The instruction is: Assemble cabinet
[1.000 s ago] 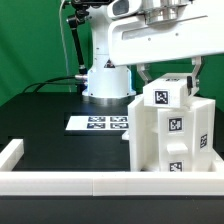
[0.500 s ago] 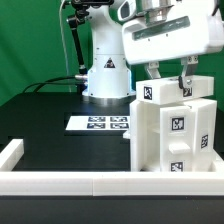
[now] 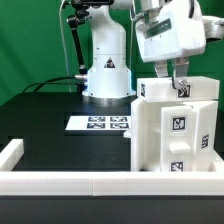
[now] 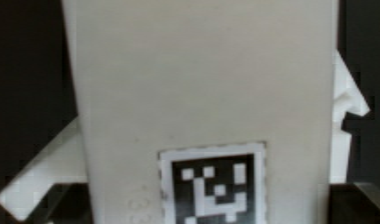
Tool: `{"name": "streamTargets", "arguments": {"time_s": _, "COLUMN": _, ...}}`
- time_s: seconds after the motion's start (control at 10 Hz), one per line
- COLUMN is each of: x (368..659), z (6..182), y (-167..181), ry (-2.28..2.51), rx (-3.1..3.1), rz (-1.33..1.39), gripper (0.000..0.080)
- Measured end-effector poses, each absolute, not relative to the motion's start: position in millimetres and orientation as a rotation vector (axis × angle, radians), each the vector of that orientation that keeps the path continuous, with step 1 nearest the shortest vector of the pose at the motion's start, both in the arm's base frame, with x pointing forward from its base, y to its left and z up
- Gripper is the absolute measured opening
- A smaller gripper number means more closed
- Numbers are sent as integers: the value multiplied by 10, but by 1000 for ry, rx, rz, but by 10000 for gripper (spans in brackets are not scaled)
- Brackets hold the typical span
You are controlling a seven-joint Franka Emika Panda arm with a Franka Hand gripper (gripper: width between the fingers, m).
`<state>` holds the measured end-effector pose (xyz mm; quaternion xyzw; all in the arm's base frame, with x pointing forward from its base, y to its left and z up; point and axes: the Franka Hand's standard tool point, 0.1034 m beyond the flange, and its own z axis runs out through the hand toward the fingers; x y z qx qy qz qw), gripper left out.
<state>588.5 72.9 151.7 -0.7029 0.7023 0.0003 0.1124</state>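
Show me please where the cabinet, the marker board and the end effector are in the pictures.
cabinet (image 3: 172,135): exterior view, on its front face beside the middle tag.
marker board (image 3: 82,123): exterior view, on its bare white left part.
end effector (image 3: 172,78): exterior view, between its two fingertips, above the cabinet's top.

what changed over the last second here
The claw and wrist have turned in place, with the fingers still at the top of the cabinet. The small top block it is over sits lower, level with the cabinet top. Whether the claw grips anything cannot be told. The cabinet body, the marker board and the rail stayed put.
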Motion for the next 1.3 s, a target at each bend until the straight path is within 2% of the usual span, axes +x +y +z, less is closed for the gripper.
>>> {"name": "streamTargets", "arguments": {"time_s": 0.4, "x": 5890, "z": 1529, "y": 722, "ry": 2381, "rx": -1664, "rz": 89, "gripper": 563}}
{"name": "streamTargets", "arguments": {"time_s": 1.1, "x": 5918, "z": 1540, "y": 727, "ry": 2497, "rx": -1451, "rz": 124, "gripper": 563}}
{"name": "streamTargets", "arguments": {"time_s": 1.2, "x": 5916, "z": 1541, "y": 735, "ry": 2494, "rx": -1455, "rz": 124, "gripper": 729}}
{"name": "streamTargets", "arguments": {"time_s": 1.3, "x": 5920, "z": 1589, "y": 753, "ry": 2479, "rx": -1454, "rz": 130, "gripper": 777}}
